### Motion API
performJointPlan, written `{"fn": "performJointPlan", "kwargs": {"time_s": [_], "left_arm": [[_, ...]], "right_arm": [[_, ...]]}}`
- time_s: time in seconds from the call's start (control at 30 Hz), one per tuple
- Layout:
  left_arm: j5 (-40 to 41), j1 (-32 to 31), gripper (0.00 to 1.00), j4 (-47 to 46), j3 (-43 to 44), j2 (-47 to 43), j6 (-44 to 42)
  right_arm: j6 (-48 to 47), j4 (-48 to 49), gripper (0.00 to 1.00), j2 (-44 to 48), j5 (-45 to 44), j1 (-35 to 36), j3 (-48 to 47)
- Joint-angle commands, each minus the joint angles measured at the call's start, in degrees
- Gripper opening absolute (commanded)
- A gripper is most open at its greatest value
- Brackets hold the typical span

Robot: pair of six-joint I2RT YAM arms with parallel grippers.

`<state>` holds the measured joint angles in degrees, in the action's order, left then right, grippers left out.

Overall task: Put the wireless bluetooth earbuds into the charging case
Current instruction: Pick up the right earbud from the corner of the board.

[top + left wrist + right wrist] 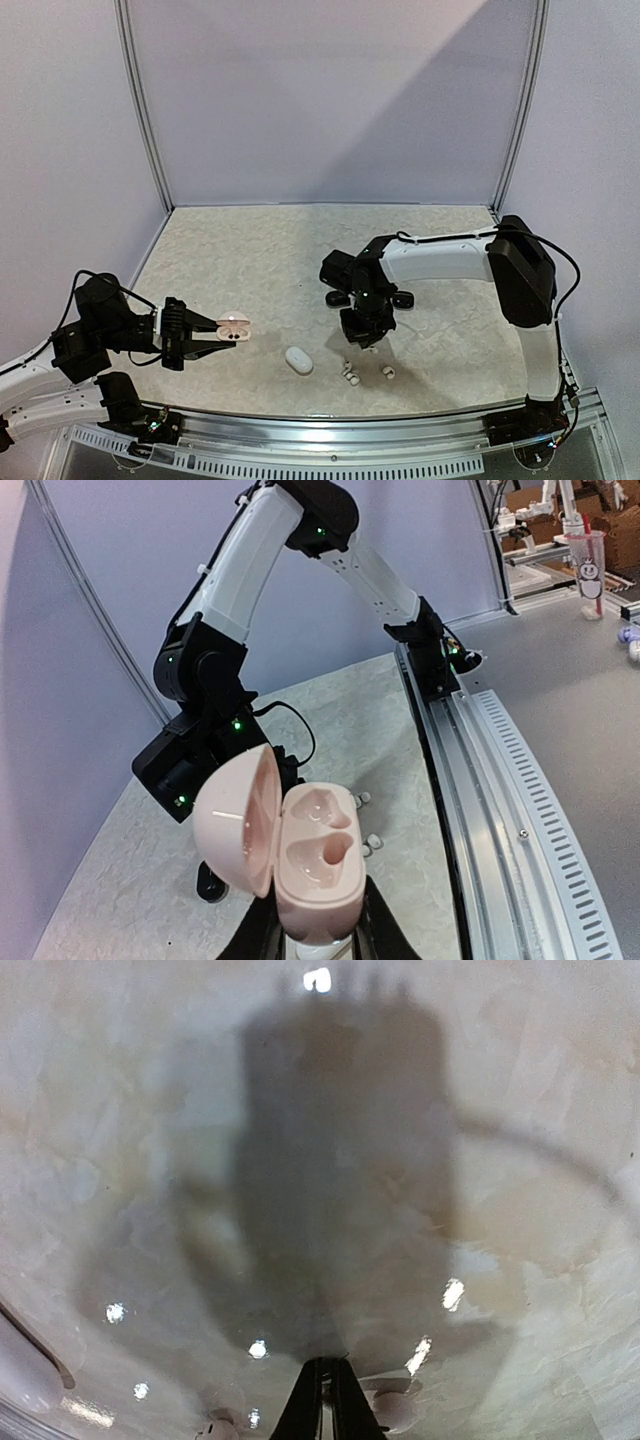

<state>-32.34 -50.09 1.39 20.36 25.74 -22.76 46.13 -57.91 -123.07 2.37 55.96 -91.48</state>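
My left gripper (218, 335) is shut on an open pink charging case (234, 328) and holds it above the table at the left. In the left wrist view the case (318, 855) has its lid swung left and both sockets are empty; the gripper (318, 932) clamps its lower end. White earbuds (352, 376) (388, 372) lie on the table near the front. My right gripper (362, 342) points down just behind them. In the right wrist view its fingers (322, 1400) stand together with nothing visible between them, and a white earbud (396, 1410) lies beside them.
A closed white case (299, 360) lies left of the earbuds and shows at the left edge of the right wrist view (25, 1370). Two black cases (338, 298) (403, 297) lie beside the right wrist. A metal rail (330, 425) runs along the table's near edge.
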Motion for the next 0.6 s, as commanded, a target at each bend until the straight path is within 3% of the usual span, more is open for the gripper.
{"fn": "performJointPlan", "kwargs": {"time_s": [0.0,0.4,0.57], "left_arm": [[0.1,0.1,0.0,1.0,-0.5,0.0,-0.4],[0.2,0.1,0.0,1.1,-0.5,0.3,-0.4],[0.1,0.2,0.0,1.0,-0.4,0.4,-0.3]], "right_arm": [[-0.2,-1.4,0.07,-0.8,5.5,3.1,2.5],[-0.5,-2.5,0.07,1.5,5.2,3.4,2.4],[-0.7,2.0,0.09,5.2,5.3,3.3,0.8]]}}
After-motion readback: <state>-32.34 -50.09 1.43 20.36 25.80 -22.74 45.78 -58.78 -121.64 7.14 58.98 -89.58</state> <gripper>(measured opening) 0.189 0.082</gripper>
